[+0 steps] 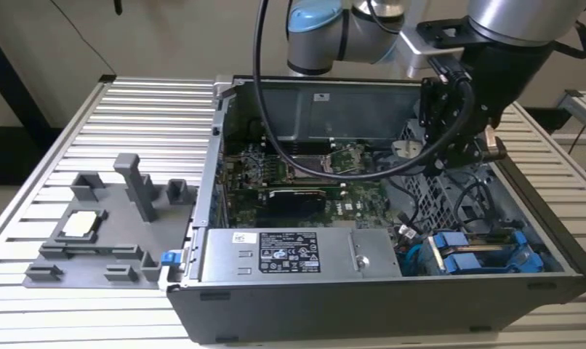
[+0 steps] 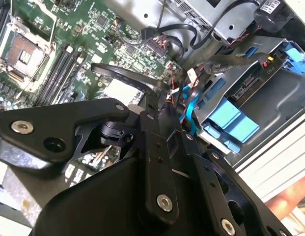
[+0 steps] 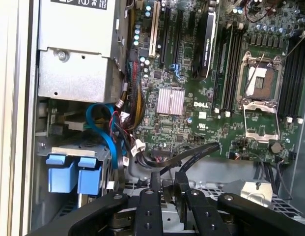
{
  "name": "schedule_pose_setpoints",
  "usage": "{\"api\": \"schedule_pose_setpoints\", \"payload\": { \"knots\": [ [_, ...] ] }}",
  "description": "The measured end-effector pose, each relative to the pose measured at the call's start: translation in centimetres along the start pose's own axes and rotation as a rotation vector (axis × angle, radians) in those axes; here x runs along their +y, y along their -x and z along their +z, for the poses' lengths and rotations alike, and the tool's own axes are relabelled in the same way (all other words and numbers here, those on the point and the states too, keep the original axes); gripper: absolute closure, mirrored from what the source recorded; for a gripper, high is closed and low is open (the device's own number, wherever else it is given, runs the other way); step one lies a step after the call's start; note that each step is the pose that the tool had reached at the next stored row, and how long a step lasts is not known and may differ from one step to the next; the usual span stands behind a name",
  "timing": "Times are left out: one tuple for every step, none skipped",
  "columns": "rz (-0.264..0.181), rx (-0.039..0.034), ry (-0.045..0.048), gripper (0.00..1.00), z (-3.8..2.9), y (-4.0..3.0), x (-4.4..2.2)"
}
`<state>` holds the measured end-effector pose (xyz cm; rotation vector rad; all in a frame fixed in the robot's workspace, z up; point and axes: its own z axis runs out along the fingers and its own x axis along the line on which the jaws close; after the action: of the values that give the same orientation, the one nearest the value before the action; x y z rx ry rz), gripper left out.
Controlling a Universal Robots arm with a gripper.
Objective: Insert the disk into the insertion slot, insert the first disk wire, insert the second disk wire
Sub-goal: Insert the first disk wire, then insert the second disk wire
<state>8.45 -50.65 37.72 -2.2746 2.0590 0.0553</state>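
Observation:
The disk, in its bright blue carrier (image 1: 479, 256), lies in the insertion slot (image 1: 526, 218), the grey cage at the case's near corner on the exterior view's right. Its blue tabs also show in both wrist views (image 3: 69, 172) (image 2: 231, 120). My gripper (image 1: 455, 156) hangs inside the case above the cage. In both wrist views its fingers stand close together (image 3: 168, 174) (image 2: 145, 96), part open at a flat black wire (image 3: 196, 152) (image 2: 118, 73) that curves out over the green motherboard (image 3: 191, 98). A blue wire (image 3: 105, 132) loops beside the disk.
The silver power-supply box (image 1: 293, 254) with a sticker fills the case's near side next to the disk. Loose black cables (image 1: 467, 193) cross the cage. A grey fixture (image 1: 109, 225) with upright posts stands on the slatted table at the exterior view's left.

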Motion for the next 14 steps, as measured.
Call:
{"api": "schedule_pose_setpoints", "payload": {
  "knots": [
    [0.0, 0.0, -0.0001, 0.73, 0.01, 0.0, -0.01],
    [0.0, 0.0, -0.0002, 0.73, 0.03, 0.0, -0.02],
    [0.0, -0.0001, -0.0003, 0.73, 0.07, -0.01, -0.02],
    [0.0, -0.0002, -0.0004, 0.73, 0.1, -0.01, -0.02],
    [0.0, 0.0, -0.0004, 0.73, 0.12, -0.01, -0.03],
    [0.0, 0.0001, -0.0005, 0.73, 0.14, -0.02, -0.05],
    [0.0, 0.0001, -0.0006, 0.73, 0.16, -0.02, -0.06],
    [0.0, 0.0001, -0.0008, 0.73, 0.19, -0.02, -0.07],
    [0.0, 0.0001, -0.001, 0.73, 0.21, -0.02, -0.07],
    [0.0, 0.0001, -0.0013, 0.73, 0.22, -0.02, -0.08],
    [0.0, 0.0002, -0.0014, 0.73, 0.22, -0.03, -0.08],
    [0.0, 0.0002, -0.0015, 0.73, 0.22, -0.03, -0.08],
    [0.0, 0.0001, -0.0015, 0.73, 0.23, -0.03, -0.08],
    [0.0, 0.0001, -0.0016, 0.73, 0.23, -0.03, -0.08]
  ]
}}
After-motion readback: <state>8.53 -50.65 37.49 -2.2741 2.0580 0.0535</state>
